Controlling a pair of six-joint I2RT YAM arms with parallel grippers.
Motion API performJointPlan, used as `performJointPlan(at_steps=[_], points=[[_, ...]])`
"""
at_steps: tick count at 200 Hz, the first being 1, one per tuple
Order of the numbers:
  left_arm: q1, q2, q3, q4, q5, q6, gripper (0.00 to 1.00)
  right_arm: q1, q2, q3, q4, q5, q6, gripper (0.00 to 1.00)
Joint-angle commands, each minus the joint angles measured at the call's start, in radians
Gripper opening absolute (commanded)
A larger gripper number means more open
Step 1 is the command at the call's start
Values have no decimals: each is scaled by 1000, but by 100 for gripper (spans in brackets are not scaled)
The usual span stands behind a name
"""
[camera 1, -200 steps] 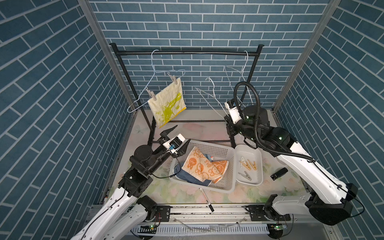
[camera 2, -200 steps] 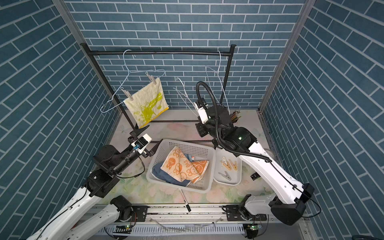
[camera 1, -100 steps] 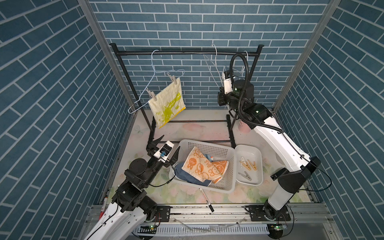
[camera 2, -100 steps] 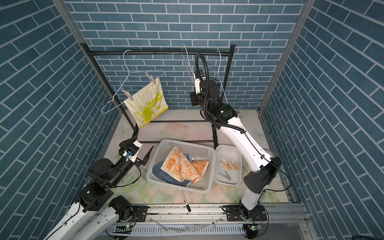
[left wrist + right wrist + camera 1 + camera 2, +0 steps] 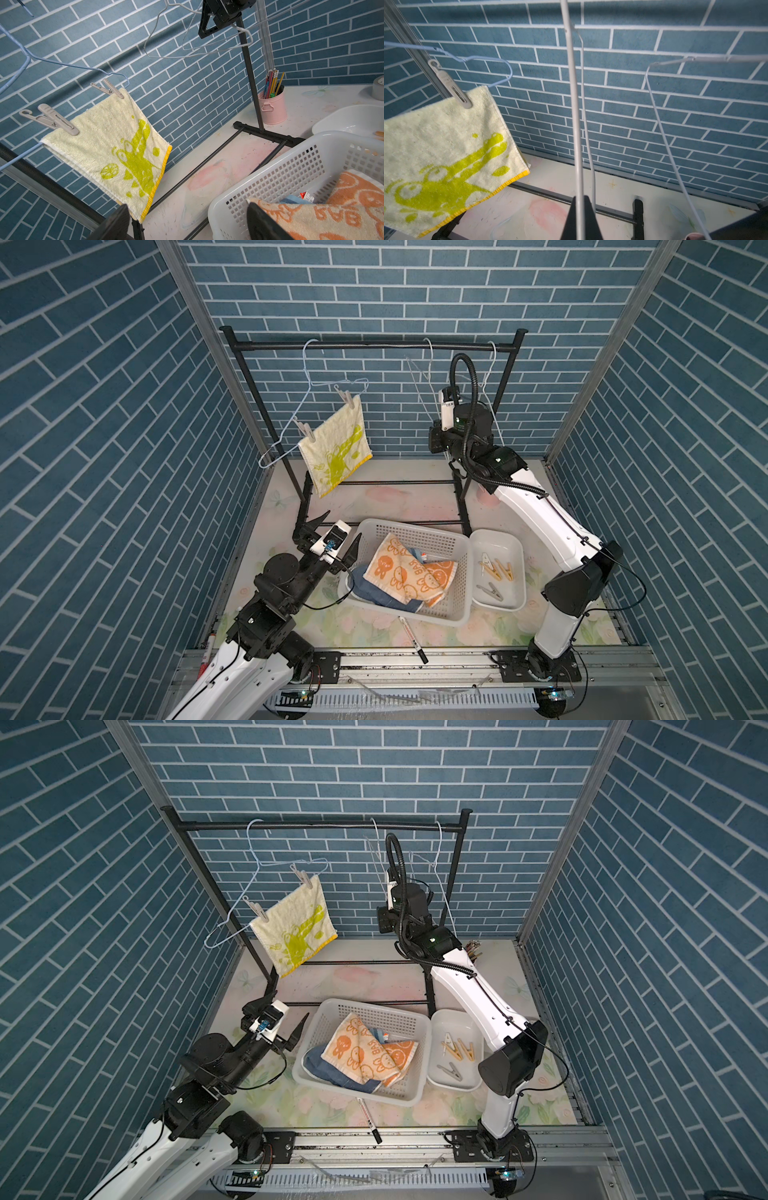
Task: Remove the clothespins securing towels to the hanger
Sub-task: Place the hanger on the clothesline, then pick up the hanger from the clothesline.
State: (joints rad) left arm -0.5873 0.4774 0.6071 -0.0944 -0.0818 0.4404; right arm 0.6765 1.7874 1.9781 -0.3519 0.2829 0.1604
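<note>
A pale yellow towel point(image 5: 336, 452) with green print hangs from a blue hanger point(image 5: 309, 385), pinned by two grey-white clothespins point(image 5: 348, 398) point(image 5: 303, 432); the left wrist view shows the same clothespins point(image 5: 54, 120) point(image 5: 112, 90). My right gripper point(image 5: 580, 218) is shut on a bare white wire hanger point(image 5: 574, 124) whose hook reaches the rack's top bar point(image 5: 374, 346). My left gripper point(image 5: 343, 524) stands open and empty beside the basket's left end, below the yellow towel point(image 5: 116, 149). An orange-cream towel point(image 5: 411, 572) lies over a blue towel point(image 5: 361, 587) in the basket.
The white basket point(image 5: 461, 547) sits mid-table, with a white tray point(image 5: 519, 556) to its right holding several clothespins point(image 5: 498, 570). A marker pen point(image 5: 411, 639) lies in front of the basket. A pink cup of pencils point(image 5: 272, 108) stands by the rack's right post.
My right arm moved the white hanger forward to the rack's bar, then came down a little. My left gripper drew back from the basket and opened slightly wider.
</note>
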Motion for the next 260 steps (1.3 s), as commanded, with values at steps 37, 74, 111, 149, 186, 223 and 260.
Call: performJointPlan(at_steps=[37,74,111,149,186,223,260], points=[[4,48,135,-84,-65,-84,91,-6,-145,-106,26,19,2,16],[4,130,306,-225,-121,-174,94,-6,-265,-203,72,-6,-30,52],[5,277,517,-345,-188,-237,94,-6,-434,-342,149,-44,-66,72],[48,455,798,-468,-216,-275,93,-5,-626,-504,169,-22,-110,74],[233,620,1072,-576,-64,-326,93,-6,-790,-686,168,-3,-125,74],[374,820,1365,-691,84,-305,92,-6,-880,-821,105,-1,-112,75],[465,1057,1707,-841,173,-281,93,-6,-906,-900,75,2,-64,75]])
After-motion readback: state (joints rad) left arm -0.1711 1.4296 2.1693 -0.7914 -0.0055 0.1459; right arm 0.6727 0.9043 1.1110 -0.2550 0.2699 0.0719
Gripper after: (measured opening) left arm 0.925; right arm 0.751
